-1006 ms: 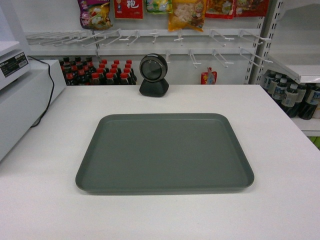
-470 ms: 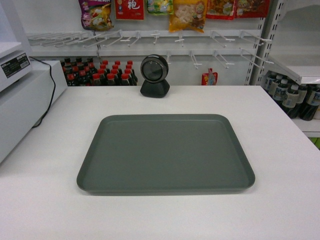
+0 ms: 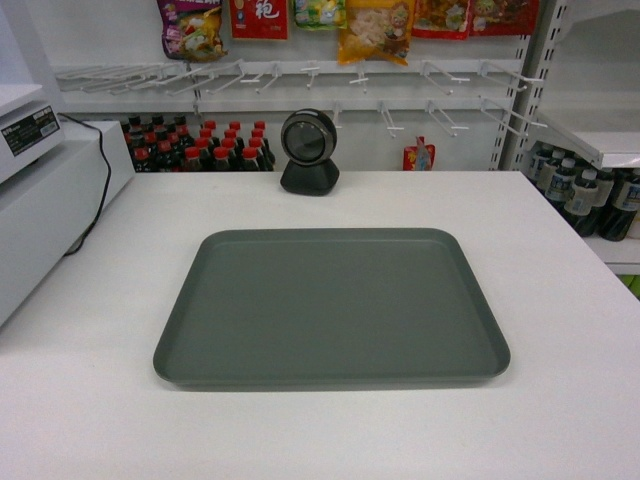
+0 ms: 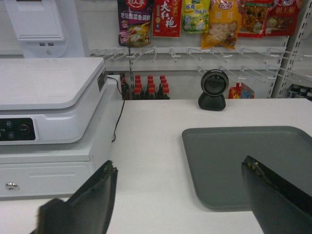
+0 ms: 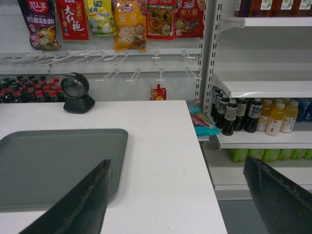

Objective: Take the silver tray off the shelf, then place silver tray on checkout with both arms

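Nearest in the left wrist view, the left gripper (image 4: 178,195) has its two black fingers (image 4: 92,200) spread wide apart with nothing between them. They point level forward from the near side of the counter (image 4: 151,146), short of the tray (image 4: 243,161), not touching it.

In the right wrist view the right gripper (image 5: 178,195) is the same: fingers (image 5: 80,202) wide apart and empty, short of the tray.

The head view shows no arm at all. There the grey-green tray (image 3: 332,305) lies flat in the middle of the white counter (image 3: 90,400), its long side toward the camera, nothing on it.

Behind the tray, well apart from it, stands the round black scanner (image 3: 308,150). Past the counter are rows of red-capped bottles (image 3: 195,148) and empty white hooks under hanging snack bags (image 3: 375,25).

Judged from this, the task looks not yet begun: the tray has not moved, and both grippers are only now opening, away from it. The arms have still to reach for the tray.

The left wrist view and the head view show the white till (image 4: 48,102) close beside the counter. Only the right wrist view shows the shelf (image 5: 263,87) boards at the right in full, with drink bottles (image 5: 253,116) below.
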Robot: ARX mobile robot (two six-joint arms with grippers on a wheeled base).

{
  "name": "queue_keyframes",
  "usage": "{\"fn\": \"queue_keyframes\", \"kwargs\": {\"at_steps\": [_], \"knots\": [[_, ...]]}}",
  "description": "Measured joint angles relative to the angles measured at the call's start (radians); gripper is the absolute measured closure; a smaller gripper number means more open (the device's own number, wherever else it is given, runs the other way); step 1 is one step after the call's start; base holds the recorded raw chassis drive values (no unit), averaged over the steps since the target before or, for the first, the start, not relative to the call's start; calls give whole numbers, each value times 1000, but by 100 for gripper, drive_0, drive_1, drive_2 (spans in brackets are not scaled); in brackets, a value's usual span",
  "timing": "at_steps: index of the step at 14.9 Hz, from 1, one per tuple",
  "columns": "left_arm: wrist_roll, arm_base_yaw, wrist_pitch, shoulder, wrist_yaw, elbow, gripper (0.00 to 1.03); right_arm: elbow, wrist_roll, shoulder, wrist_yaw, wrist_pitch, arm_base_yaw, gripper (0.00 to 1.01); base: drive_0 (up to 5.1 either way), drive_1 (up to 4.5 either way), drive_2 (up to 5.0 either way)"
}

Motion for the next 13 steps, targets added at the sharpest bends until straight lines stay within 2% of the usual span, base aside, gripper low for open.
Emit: {"fn": "queue_keyframes", "kwargs": {"at_steps": [2, 3, 13], "knots": [[0, 0, 0, 0, 0, 0, 3, 0, 0, 0, 0, 0, 0, 1, 0, 0, 0], [0, 0, 0, 0, 0, 0, 6, 0, 0, 0, 0, 0, 0, 4, 0, 0, 0], [0, 0, 0, 0, 0, 0, 5, 0, 0, 0, 0, 0, 0, 3, 0, 0, 0]]}}
